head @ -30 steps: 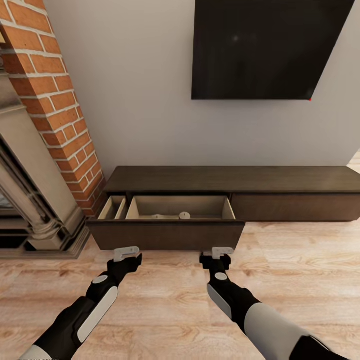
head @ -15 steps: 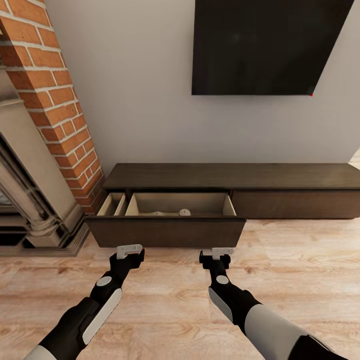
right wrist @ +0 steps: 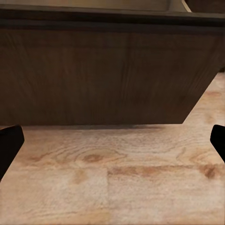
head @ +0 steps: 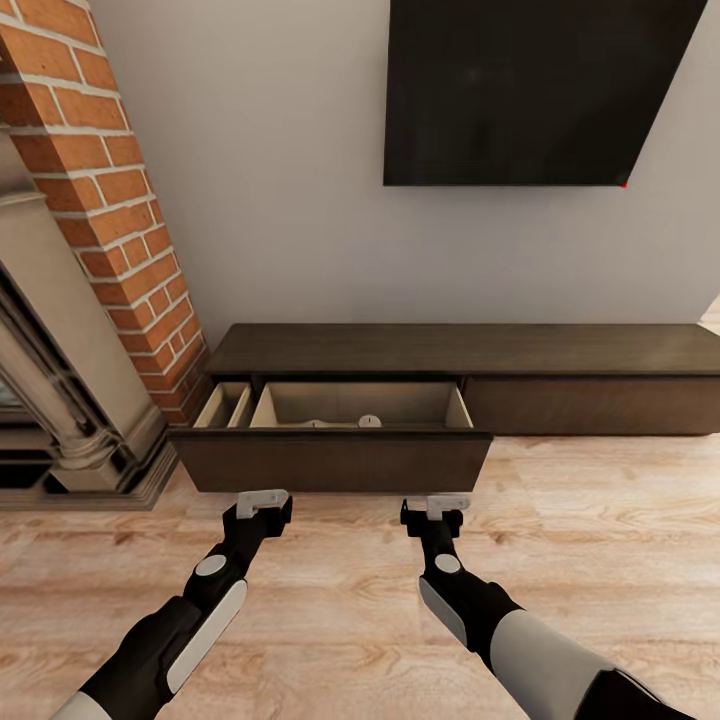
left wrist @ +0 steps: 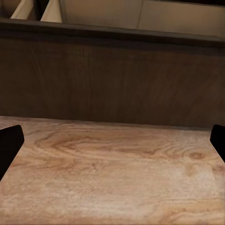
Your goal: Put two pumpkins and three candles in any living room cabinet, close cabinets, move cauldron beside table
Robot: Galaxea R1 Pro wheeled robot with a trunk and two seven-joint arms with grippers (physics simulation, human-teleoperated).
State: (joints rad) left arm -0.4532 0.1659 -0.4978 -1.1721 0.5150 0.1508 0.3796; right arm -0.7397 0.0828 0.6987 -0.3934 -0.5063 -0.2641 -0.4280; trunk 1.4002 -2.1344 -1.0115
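Cabinet [head: 330,460] drawer out, 2 grippers spread, empty

Candle [head: 369,421] in pulled-out drawer [head: 330,460] (cabinet's [head: 560,352] left end); fireplace [head: 60,400] left, TV [head: 530,90] above.

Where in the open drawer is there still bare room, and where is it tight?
The drawer has a wide compartment with bare beige floor along its back and right side, up to the right wall. The candles sit by the front lip, centre-left, so that strip is crowded. The narrow left compartment looks bare but slim. Both grippers, left and right, hang open over floor before the front.
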